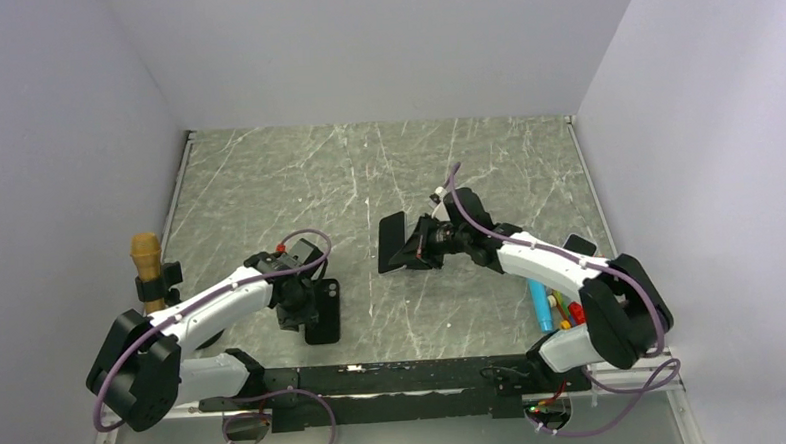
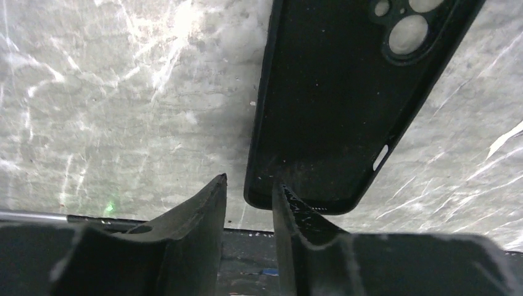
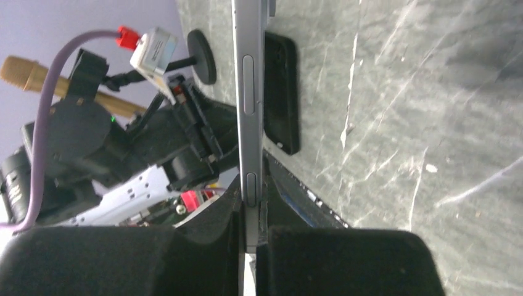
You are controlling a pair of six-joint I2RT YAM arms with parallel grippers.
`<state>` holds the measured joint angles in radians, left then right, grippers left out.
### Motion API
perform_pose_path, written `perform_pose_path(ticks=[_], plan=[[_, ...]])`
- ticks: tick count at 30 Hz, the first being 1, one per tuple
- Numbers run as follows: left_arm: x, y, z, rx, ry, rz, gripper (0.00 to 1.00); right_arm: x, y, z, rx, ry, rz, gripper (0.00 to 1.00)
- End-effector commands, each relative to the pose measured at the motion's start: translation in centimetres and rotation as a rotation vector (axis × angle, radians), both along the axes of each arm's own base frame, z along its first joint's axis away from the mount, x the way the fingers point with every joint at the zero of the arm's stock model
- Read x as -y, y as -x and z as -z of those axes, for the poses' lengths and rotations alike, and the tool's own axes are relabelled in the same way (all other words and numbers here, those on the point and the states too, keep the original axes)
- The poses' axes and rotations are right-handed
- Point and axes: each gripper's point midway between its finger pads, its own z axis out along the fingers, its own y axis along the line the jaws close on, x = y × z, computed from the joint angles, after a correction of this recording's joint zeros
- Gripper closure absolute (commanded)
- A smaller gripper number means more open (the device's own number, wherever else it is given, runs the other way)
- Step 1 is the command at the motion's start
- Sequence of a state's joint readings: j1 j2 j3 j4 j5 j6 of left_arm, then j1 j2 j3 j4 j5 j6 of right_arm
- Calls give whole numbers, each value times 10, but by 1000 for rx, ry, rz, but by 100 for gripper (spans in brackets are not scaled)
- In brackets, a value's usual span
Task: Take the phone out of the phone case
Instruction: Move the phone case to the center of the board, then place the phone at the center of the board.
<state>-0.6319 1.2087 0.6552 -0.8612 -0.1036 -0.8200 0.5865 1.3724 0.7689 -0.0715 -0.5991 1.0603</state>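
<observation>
The black phone case [image 1: 324, 309] lies flat on the table at front left. In the left wrist view it lies with its empty inside up [image 2: 333, 105], camera holes showing. My left gripper [image 1: 298, 304] hovers at the case's near end. Its jaws [image 2: 250, 185] stand a little apart, one finger over the case's inside and one outside its corner. My right gripper [image 1: 422, 243] is shut on the phone [image 1: 392, 242] and holds it above the table's middle. The right wrist view shows the phone edge-on [image 3: 248, 105], its silver side with buttons between the fingers [image 3: 250, 209]. The case [image 3: 282, 92] lies beyond.
A tan wooden handle in a black clamp [image 1: 149, 268] stands at the left edge. A blue marker [image 1: 541, 306] and small red and yellow pieces lie at front right by the right arm. A black rail [image 1: 376, 378] runs along the near edge.
</observation>
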Motion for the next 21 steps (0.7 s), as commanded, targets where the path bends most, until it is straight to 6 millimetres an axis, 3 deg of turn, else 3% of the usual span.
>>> perform_pose_path(ticks=[1,4,6,9,13,18,21], plan=[[-6,-2,-6,13,-37,-58,55,-28,-29,-24,151,-110,60,100],[-13,-2,-21,41,-54,-83,43,-42,-34,-9,160,-99,80,100],[-14,-3,-39,72,-39,-82,41,-54,-37,3,182,-74,82,100],[-8,-10,-79,170,39,-68,35,-70,-45,22,186,-57,86,100],[-5,-15,-130,303,143,-75,14,-97,-55,28,229,-65,89,100],[6,-12,-180,443,320,-39,9,-135,-57,43,249,-40,42,100],[5,-9,-209,532,381,-11,1,-146,-63,59,248,-7,27,100]])
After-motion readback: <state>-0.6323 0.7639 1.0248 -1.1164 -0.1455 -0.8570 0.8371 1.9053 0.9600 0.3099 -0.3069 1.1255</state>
